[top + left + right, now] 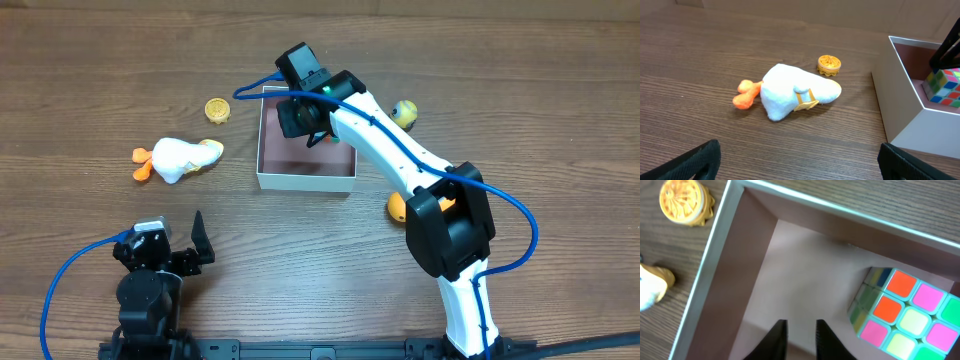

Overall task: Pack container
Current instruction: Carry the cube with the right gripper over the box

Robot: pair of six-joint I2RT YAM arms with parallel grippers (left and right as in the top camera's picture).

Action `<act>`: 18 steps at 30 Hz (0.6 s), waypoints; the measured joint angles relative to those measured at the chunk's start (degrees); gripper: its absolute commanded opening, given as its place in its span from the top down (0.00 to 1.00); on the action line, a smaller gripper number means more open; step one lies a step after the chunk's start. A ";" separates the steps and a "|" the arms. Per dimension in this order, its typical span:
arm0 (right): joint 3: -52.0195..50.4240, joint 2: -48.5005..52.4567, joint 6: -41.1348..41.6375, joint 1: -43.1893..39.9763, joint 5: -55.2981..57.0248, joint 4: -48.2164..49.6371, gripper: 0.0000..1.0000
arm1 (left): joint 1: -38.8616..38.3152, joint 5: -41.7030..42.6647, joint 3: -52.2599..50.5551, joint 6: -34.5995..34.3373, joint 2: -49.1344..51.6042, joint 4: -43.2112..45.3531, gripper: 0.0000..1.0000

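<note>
The container (305,182) is a shallow white-walled box with a mauve inside, at the table's middle; it also shows in the left wrist view (900,100) and the right wrist view (715,255). A multicoloured puzzle cube (905,310) lies inside it, also seen in the left wrist view (944,86). My right gripper (800,340) hangs inside the box to the cube's left, its fingers a narrow gap apart and empty; overhead it is over the box's far side (300,118). My left gripper (797,165) is wide open and empty near the front left (175,250).
A white plush duck (180,158) with orange feet lies left of the box (795,92). A gold disc (217,109) sits beyond it (829,64) (685,202). A small yellow toy (404,112) and an orange object (397,207) lie right of the box.
</note>
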 measured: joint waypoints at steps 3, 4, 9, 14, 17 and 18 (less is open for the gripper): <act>0.00 0.02 -0.04 -0.22 0.02 1.18 0.88 | 0.00 0.02 0.00 0.00 -0.02 0.00 0.00; 0.00 0.02 0.00 -0.26 0.04 1.79 0.90 | 0.00 0.02 0.00 0.00 0.00 0.00 0.00; 0.02 0.81 0.04 -0.31 0.02 3.28 0.93 | 0.00 0.02 0.00 0.00 0.00 0.00 0.00; 0.09 4.39 0.04 -0.50 0.00 3.13 0.93 | 0.00 0.02 0.00 0.00 0.00 0.00 0.00; 0.09 4.83 0.04 -1.29 0.02 3.32 0.93 | 0.00 0.02 0.00 0.00 0.00 0.00 0.00; 0.09 4.83 0.04 -2.23 0.07 3.32 0.94 | 0.00 0.02 0.00 0.00 0.00 -0.02 0.00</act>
